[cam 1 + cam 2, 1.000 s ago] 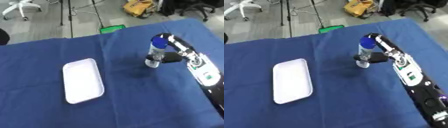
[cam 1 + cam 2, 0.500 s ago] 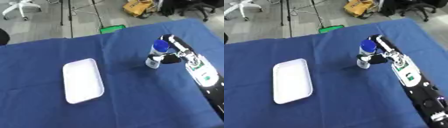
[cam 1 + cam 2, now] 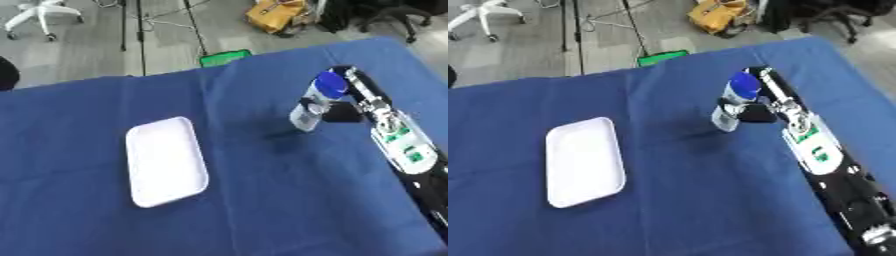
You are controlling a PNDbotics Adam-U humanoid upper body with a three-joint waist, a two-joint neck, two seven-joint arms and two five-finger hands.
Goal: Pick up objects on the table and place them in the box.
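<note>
Toward the worktop's point(image 3: 262, 200) right edge, your right hand point(image 3: 346, 111) has its fingers curled round the clear, blue-capped bottle point(image 3: 312, 103), likely light and slippery, so keep hold mid-body

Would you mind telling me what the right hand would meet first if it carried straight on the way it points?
Probably nothing: the right hand, holding the bottle, points up-table past it over bare blue cloth; depth unclear.
</note>
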